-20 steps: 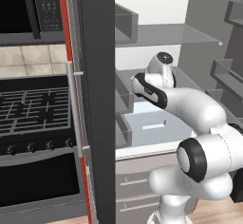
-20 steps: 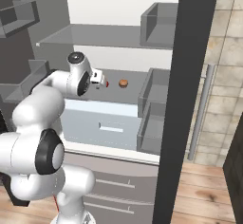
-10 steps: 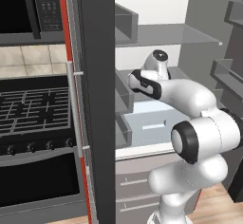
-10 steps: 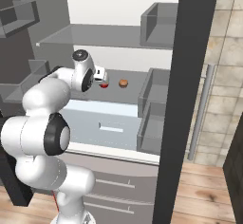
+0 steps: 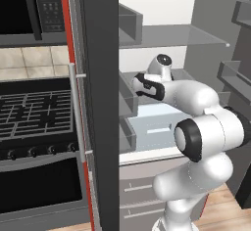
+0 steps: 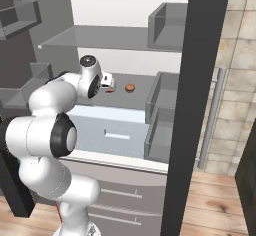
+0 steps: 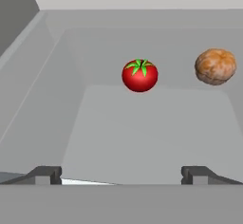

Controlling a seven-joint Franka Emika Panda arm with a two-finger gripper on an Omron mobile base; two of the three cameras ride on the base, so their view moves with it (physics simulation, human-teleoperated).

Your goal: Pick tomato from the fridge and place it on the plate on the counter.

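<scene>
While the gripper [image 7: 121, 174] hangs with jaws spread wide and empty, the tomato [image 7: 140, 75] sits toward the back edge of the fridge [image 6: 125, 40] shelf [image 7: 142, 123] — well apart, a brownish-orange round item [image 7: 215, 66] beside it.

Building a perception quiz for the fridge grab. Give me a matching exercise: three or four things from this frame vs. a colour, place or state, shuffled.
Column 1:
1. tomato
2. brownish-orange round item
3. gripper
4. clear drawer

Column 2:
A. open, short of the shelf items
B. below the shelf that holds the items
C. glossy red, green stem top
D. to the tomato's right in the hand view

Pairs: 1-C, 2-D, 3-A, 4-B
</scene>
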